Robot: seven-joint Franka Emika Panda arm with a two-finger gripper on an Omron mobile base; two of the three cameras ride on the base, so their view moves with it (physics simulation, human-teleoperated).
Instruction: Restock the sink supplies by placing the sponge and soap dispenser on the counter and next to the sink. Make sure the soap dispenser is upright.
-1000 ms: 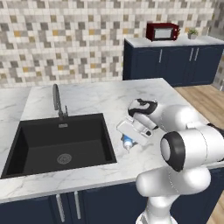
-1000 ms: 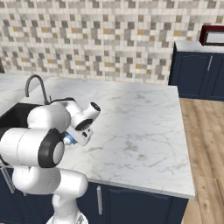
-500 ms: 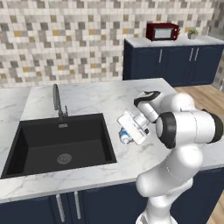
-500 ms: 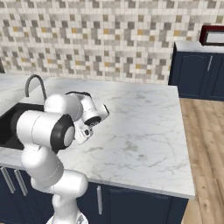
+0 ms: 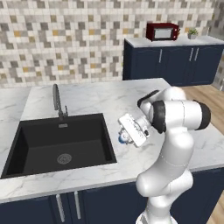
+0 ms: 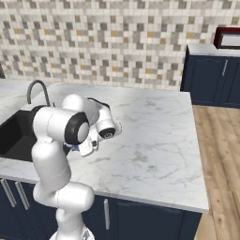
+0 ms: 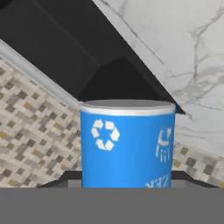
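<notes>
The blue soap dispenser [image 7: 127,144] lies tilted in my gripper [image 5: 127,134], which is shut on it, just above the white marble counter [image 5: 109,96] beside the right rim of the black sink [image 5: 26,144]. In the left base view a bit of the blue bottle [image 5: 123,138] peeks out under the white hand. In the right base view my gripper [image 6: 80,148] hangs over the counter to the right of the arm. The hand view looks past the bottle to the dark basin [image 7: 78,52] and the counter [image 7: 183,43]. The sponge is out of view.
A dark curved faucet [image 5: 57,100] stands behind the basin. A red microwave [image 5: 162,31] and a small plant [image 5: 192,33] sit on the navy cabinets at the back right. Wooden floor [image 6: 220,159] lies to the right of the counter.
The arm's elbow has swung up and round while the hand, still holding the blue bottle, has turned and stayed almost in place beside the sink.
</notes>
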